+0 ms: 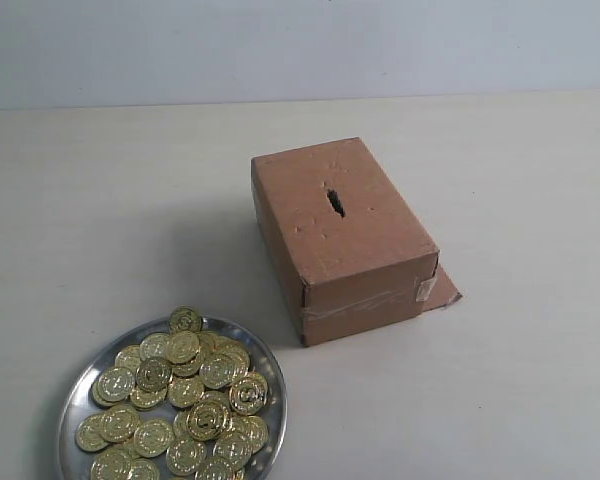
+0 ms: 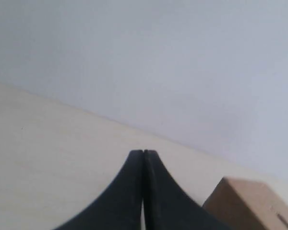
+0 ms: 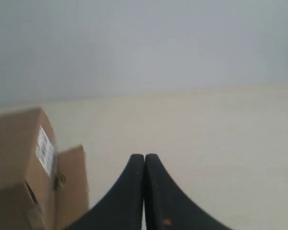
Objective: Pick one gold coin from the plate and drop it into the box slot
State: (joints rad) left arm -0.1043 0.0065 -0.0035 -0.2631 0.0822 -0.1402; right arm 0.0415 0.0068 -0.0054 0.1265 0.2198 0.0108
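Note:
A round silver plate (image 1: 270,375) at the front left of the exterior view holds several gold coins (image 1: 185,390). The brown cardboard box (image 1: 370,250) stands mid-table, its dark ragged slot (image 1: 335,200) in the top face, tape and a flap (image 1: 443,292) at its near end. Neither arm shows in the exterior view. My left gripper (image 2: 143,152) is shut with nothing between its black fingers; a corner of the box (image 2: 249,203) lies beside it. My right gripper (image 3: 144,156) is also shut and holds nothing, with the box (image 3: 19,158) off to one side.
The pale table (image 1: 100,220) stretches around the box and plate, with a plain grey wall (image 1: 280,40) behind. A white label (image 3: 44,148) is on the box's end in the right wrist view.

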